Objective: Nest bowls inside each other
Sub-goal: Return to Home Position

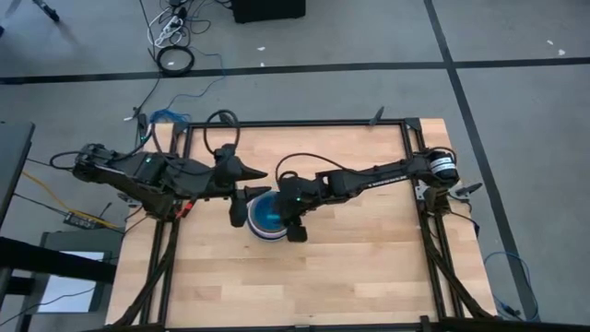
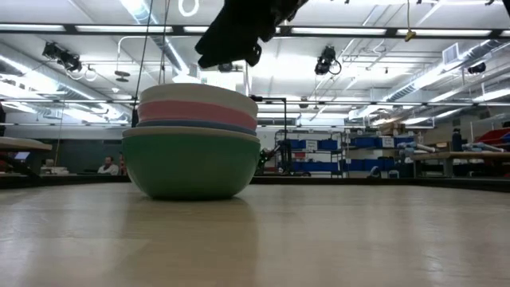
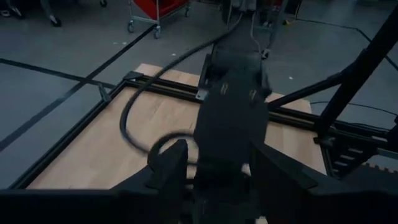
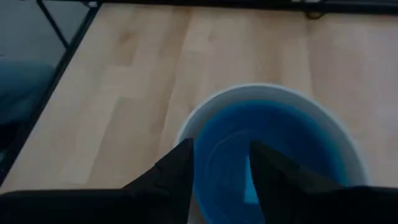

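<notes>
The bowls stand nested in one stack (image 1: 267,219) on the wooden table, a little left of its middle. In the low view the stack (image 2: 191,143) shows a green bowl (image 2: 191,167) at the bottom, then a thin blue-grey rim, a pink bowl (image 2: 198,113) and a white one (image 2: 199,94) on top. A blue bowl (image 4: 273,143) sits inside the white bowl (image 4: 205,109). My right gripper (image 4: 221,177) hangs open just above the blue bowl, clear of it. My left gripper (image 3: 217,168) is open and holds nothing, beside the stack's left (image 1: 244,198).
A black metal frame (image 1: 410,184) runs around the tabletop, with cables (image 1: 221,124) at its far left. Both arms meet over the stack. Bare wood (image 1: 350,267) fills the near half and the right side of the table.
</notes>
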Motion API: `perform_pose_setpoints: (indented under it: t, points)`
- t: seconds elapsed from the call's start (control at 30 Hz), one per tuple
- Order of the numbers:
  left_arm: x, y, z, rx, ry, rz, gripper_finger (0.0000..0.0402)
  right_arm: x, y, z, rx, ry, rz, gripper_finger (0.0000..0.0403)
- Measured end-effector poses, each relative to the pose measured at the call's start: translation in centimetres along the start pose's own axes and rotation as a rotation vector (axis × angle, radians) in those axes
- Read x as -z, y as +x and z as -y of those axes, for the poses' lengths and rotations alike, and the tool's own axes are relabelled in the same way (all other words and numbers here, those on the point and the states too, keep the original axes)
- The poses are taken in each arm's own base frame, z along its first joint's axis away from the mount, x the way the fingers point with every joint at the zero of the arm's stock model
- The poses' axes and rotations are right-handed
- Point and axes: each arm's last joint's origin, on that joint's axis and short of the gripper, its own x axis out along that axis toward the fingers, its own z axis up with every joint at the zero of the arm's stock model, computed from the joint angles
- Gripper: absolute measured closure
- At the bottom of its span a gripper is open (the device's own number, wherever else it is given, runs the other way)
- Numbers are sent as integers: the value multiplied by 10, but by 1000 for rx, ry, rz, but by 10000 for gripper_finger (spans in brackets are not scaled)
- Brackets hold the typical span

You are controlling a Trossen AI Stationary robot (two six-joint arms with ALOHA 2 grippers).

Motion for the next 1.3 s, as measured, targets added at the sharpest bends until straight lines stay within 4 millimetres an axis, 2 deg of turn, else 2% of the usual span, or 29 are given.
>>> perform_pose_setpoints:
  t: [0.2,0.3,0.47,0.73,0.87,1.0,1.17,1.3]
  points:
    - [2,-1,1,4,-7,-16,225,-2,-9,-3,101,-10,2,266]
    - [5,-2,3,13,-3,-37,225,-7,-23,-4,114,-12,23,271]
    - [6,-5,9,42,19,-36,225,-25,-56,-14,94,-63,146,275]
    - [11,6,21,67,85,-41,225,-45,-117,-52,32,-220,353,274]
    - [-1,20,26,90,175,95,225,-55,-155,-61,15,-257,491,273]
    - [-13,26,10,174,202,213,225,-58,-206,-53,56,-273,604,273]
    - [-9,3,-22,180,174,273,225,-47,-273,-49,60,-318,741,271]
    - [12,-29,-43,189,128,400,225,-18,-310,-47,64,-314,797,272]
